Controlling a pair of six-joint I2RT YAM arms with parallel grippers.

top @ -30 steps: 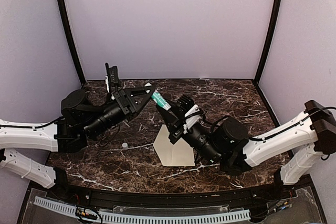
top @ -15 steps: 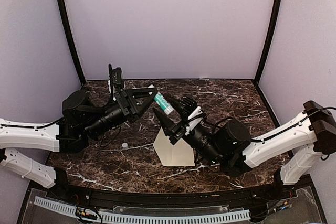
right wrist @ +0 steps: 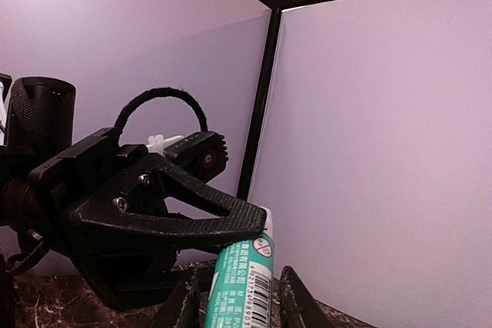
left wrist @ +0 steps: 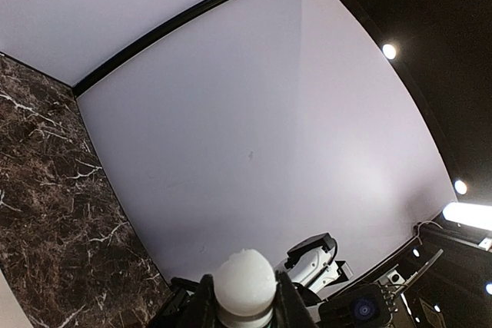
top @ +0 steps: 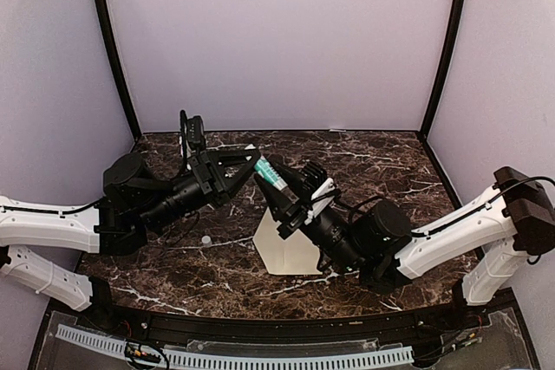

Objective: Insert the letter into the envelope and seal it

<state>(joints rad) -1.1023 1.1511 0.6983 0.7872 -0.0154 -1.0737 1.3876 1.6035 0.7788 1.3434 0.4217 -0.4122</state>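
A green glue stick [top: 270, 172] hangs in the air between my two grippers, above the marble table. My left gripper [top: 252, 163] is shut on its white end [left wrist: 244, 278]. My right gripper [top: 277, 183] has its jaws on either side of the green body [right wrist: 242, 282], with thin gaps showing on both sides. In the right wrist view the left gripper's black finger [right wrist: 192, 224] lies across the top of the tube. The plain cream envelope [top: 290, 253] lies flat on the table under the right arm, partly covered by it. The letter does not show.
A small white round piece [top: 205, 239] lies on the dark marble table [top: 390, 171] left of the envelope. Lilac walls with black corner posts [top: 111, 49] close in the back and sides. Both arms meet over the middle of the table.
The right gripper loosened around the glue stick, spread wide, then narrowed again, and slid a little up and left along it. The left gripper keeps its hold and has barely moved.
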